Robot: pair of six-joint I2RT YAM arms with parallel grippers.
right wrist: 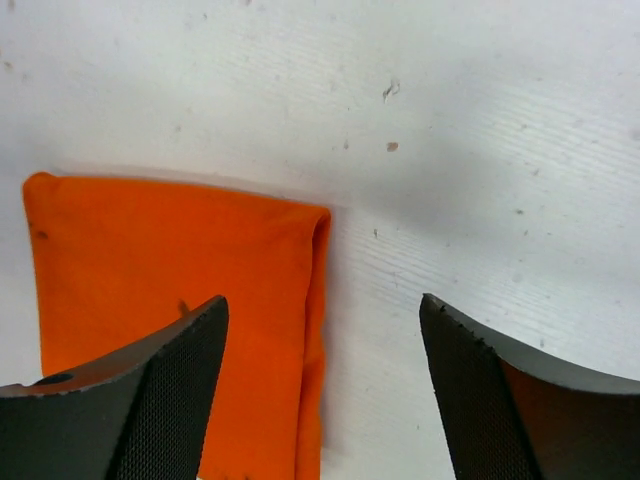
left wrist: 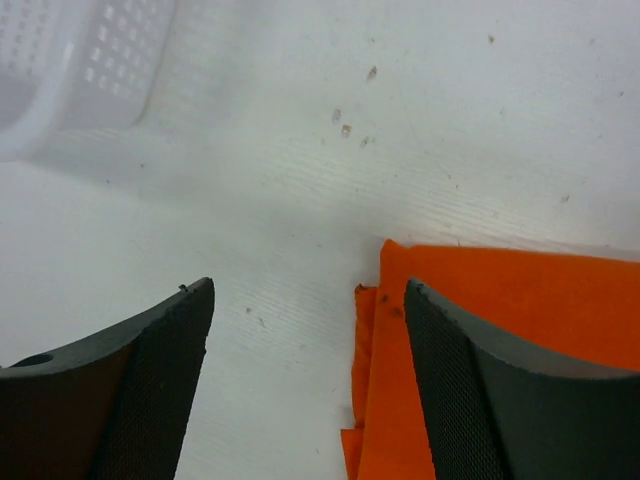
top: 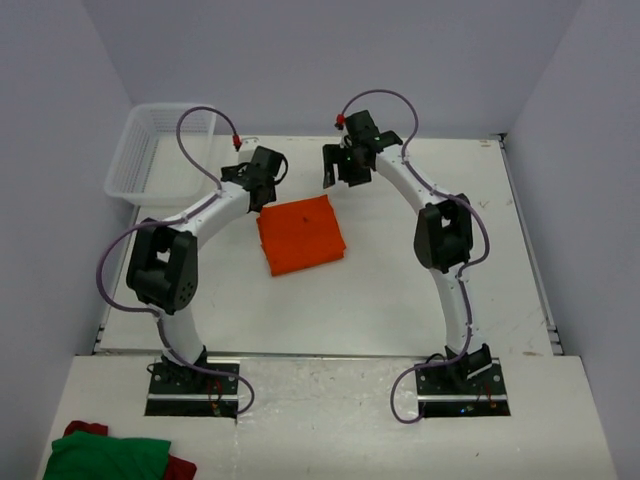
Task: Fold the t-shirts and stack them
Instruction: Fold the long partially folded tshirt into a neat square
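The folded bright orange fabric t-shirt [top: 301, 234] lies mid white worktop [top: 400, 300]. The left hand [left wrist: 308, 295] hangs released at its 11 o'clock corner. The right hand [right wrist: 323, 300] hangs released at 1 o'clock, grasping nothing.

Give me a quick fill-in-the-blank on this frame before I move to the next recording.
The folded t-shirt on the table is ___ in colour.
The left gripper and right gripper both stand ___ and hold nothing.
The basket sits at the table's far ___ corner.
Missing: orange; open; left.
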